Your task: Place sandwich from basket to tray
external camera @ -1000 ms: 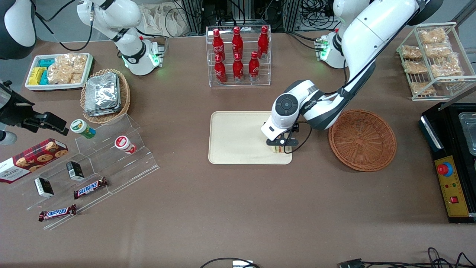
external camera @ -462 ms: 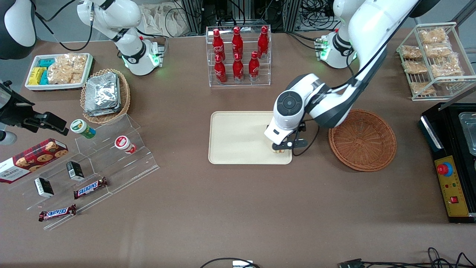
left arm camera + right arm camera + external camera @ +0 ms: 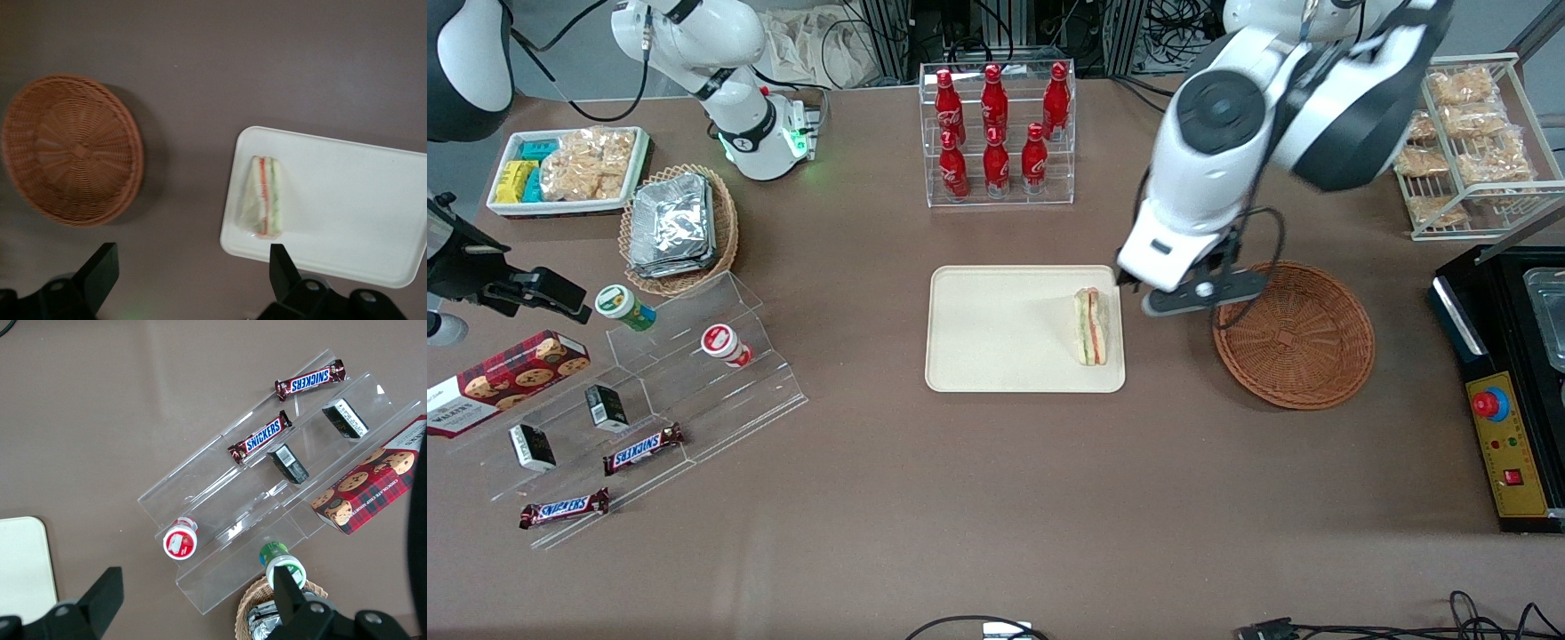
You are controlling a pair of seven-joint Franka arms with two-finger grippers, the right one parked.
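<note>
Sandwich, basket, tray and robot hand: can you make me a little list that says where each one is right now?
sandwich: lying on the tray, near the edge closest to the basket
tray: flat on the table, holds only the sandwich
basket: beside the tray, nothing in it
gripper: open, holding nothing, raised above the table between tray and basket
job: sandwich is out of the basket and on the tray
</note>
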